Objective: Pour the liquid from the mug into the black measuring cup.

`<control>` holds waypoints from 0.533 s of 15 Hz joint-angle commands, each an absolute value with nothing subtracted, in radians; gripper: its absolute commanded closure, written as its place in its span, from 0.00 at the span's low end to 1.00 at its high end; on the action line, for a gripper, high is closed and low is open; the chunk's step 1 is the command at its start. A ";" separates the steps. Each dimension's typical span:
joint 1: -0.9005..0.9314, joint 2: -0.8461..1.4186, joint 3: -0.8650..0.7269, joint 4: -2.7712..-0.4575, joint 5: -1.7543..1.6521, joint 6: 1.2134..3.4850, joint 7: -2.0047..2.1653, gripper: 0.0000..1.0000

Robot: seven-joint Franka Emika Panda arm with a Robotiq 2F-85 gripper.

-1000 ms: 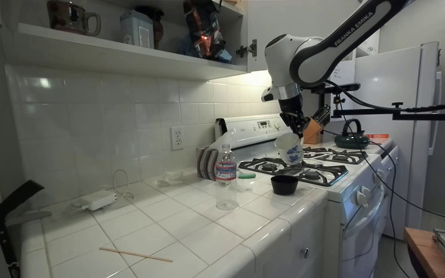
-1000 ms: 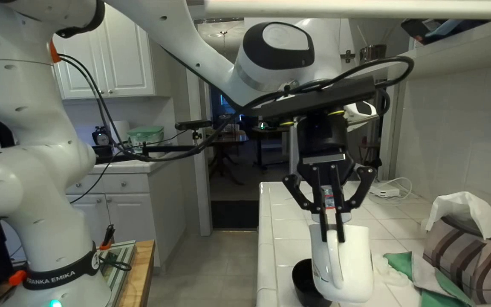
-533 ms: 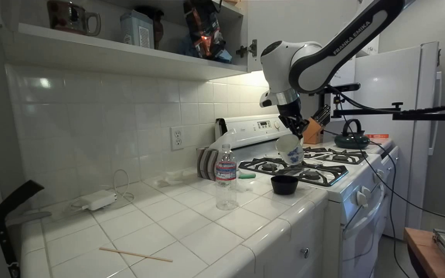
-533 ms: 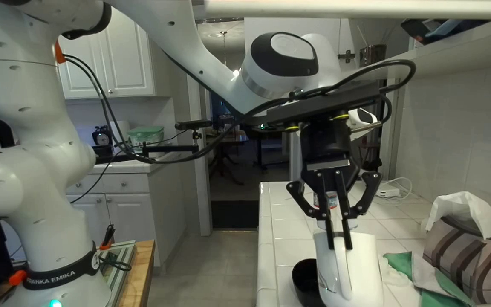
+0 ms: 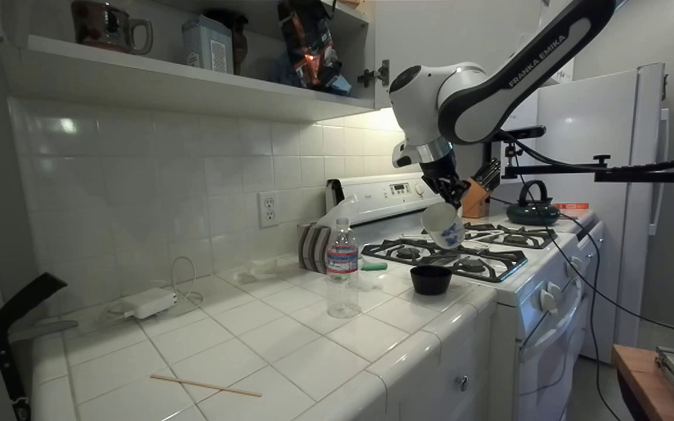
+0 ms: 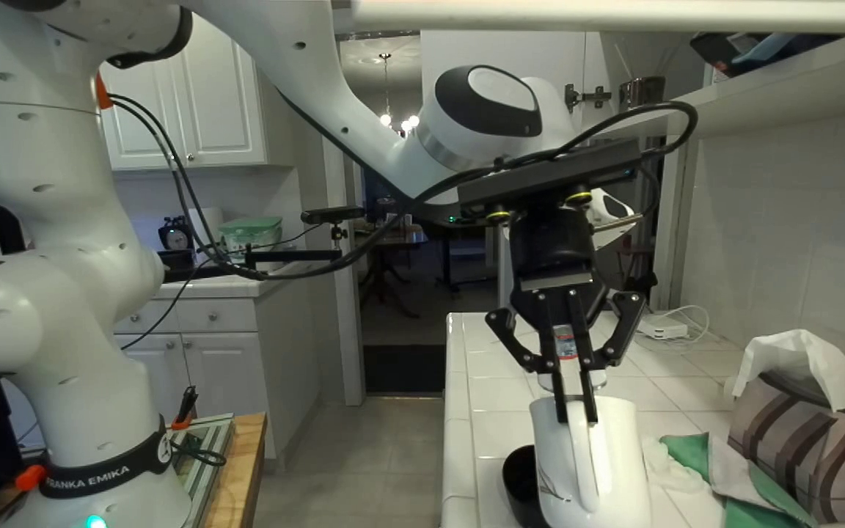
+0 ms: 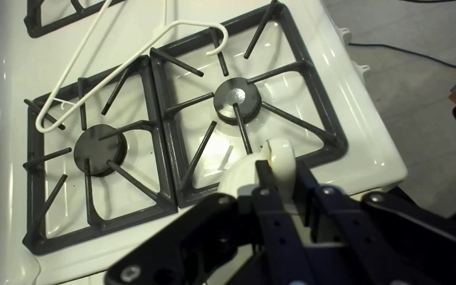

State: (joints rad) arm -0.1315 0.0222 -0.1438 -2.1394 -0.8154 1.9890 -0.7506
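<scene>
Exterior views, both of them, show us the mug point(image 5: 443, 225) tilted in the air above the black measuring cup point(image 5: 430, 282); whether it is straight over the cup, we cannot tell. Compared with half a second ago, the mug seems to lean slightly more. In an exterior view where its handle point(image 6: 584, 455) faces us, it covers somewhat more of the cup than in both earlier frames, and it appears lower than one second ago. The gripper point(image 6: 576, 414) has shifted together with it; its fingers point(image 7: 265, 174) remain clamped on the handle, one on each side. The cup stands upright on the tiled counter point(image 5: 290, 351), at the same place as before, and the clear bottle point(image 5: 343, 298), near the cup but apart from it, is also unmoved.

Where the handle faces us, the mug hides a large part of the cup, and the lower border cuts off both. In an exterior view where the blue markings point(image 5: 454, 234) show, we cannot make out what the mug contains, and the inside of the cup is too dark.

On the arm point(image 5: 480, 105), above the cup, we can read FRANKA EMIKA. On the band point(image 6: 111, 462) at the arm's foot, well apart from the cup, we read only RANKA EMIKA, as the beginning curves out of sight. The bottle's label point(image 5: 343, 259) is blue and red, its letters too small for us to read.
</scene>
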 commanded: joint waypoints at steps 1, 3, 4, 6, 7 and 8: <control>-0.121 0.014 -0.128 -2.143 -0.871 1.944 -0.725 0.96; -0.117 0.012 -0.123 -2.147 -0.878 1.929 -0.725 0.96; -0.116 0.012 -0.120 -2.148 -0.884 1.921 -0.722 0.96; -0.113 0.013 -0.115 -2.149 -0.891 1.903 -0.717 0.96; -0.109 0.013 -0.112 -2.151 -0.897 1.892 -0.712 0.96; -0.105 0.013 -0.109 -2.152 -0.900 1.879 -0.707 0.96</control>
State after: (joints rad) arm -0.1178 0.0234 -0.1235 -2.1446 -0.8494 1.9282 -0.7446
